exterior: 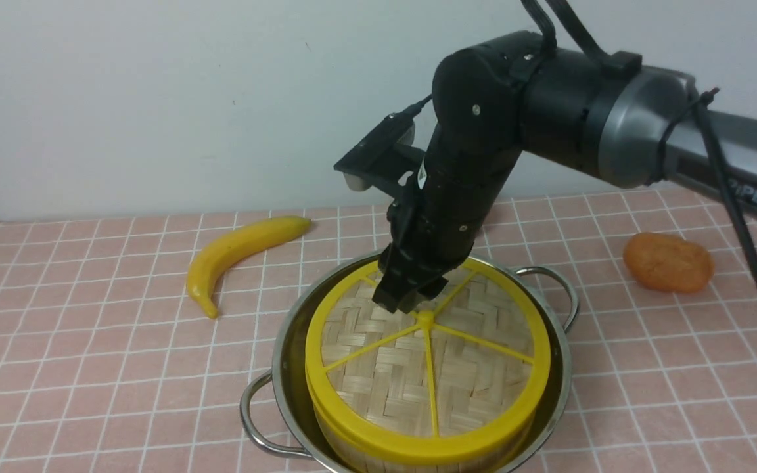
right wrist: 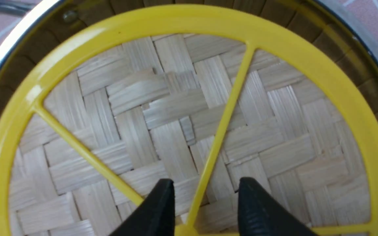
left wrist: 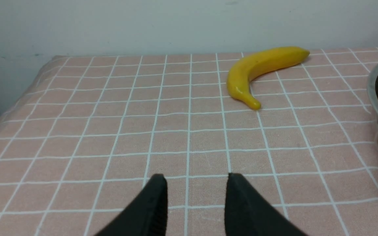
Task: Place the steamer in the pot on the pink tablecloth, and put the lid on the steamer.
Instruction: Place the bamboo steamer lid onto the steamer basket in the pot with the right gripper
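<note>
The shiny pot (exterior: pixel 278 358) stands on the pink tablecloth (exterior: pixel 89 341) near the front. The steamer sits inside it; only its pale wall (exterior: pixel 352 454) shows under the lid. The woven lid (exterior: pixel 418 374) with yellow rim and spokes lies flat on the steamer. My right gripper (exterior: pixel 411 299) hovers just above the lid near its centre knob. In the right wrist view it (right wrist: pixel 205 186) is open, its fingers standing either side of one spoke of the lid (right wrist: pixel 162 108). My left gripper (left wrist: pixel 195 180) is open and empty over bare cloth, left of the pot (left wrist: pixel 377 95).
A yellow banana (exterior: pixel 234 253) lies on the cloth behind and left of the pot; it also shows in the left wrist view (left wrist: pixel 258 65). An orange lumpy object (exterior: pixel 667 261) lies at the back right. A pale wall runs behind the table.
</note>
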Available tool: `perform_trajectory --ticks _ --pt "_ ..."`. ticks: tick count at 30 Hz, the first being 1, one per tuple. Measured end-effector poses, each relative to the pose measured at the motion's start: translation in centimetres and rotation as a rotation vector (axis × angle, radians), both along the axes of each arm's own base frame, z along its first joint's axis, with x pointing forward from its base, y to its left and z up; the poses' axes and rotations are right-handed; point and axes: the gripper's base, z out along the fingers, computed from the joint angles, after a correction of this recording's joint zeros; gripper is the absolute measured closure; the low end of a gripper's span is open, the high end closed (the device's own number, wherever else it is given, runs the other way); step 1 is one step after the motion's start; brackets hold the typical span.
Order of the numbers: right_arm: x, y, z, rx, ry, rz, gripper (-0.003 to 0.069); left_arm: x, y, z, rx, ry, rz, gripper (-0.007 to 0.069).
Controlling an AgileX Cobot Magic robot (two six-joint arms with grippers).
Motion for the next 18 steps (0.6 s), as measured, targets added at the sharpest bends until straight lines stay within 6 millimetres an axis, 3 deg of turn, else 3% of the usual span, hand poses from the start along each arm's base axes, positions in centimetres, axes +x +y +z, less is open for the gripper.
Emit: perform_trajectory --ticks 6,13,18 --pt "-0.9 -0.5 2.0 0.061 0.008 -0.087 0.0350 0.0 0.0 0.0 0.000 0.000 0.000 0.0382" --pt "-2.1 -1.4 -1.6 -0.017 0.130 -0.130 0.0347 0.0 0.0 0.0 0.000 0.000 0.000 0.0382" --pt "-2.1 -1.5 -1.8 -0.028 0.125 -0.116 0.0345 0.0 0.0 0.0 0.000 0.000 0.000 0.0382"
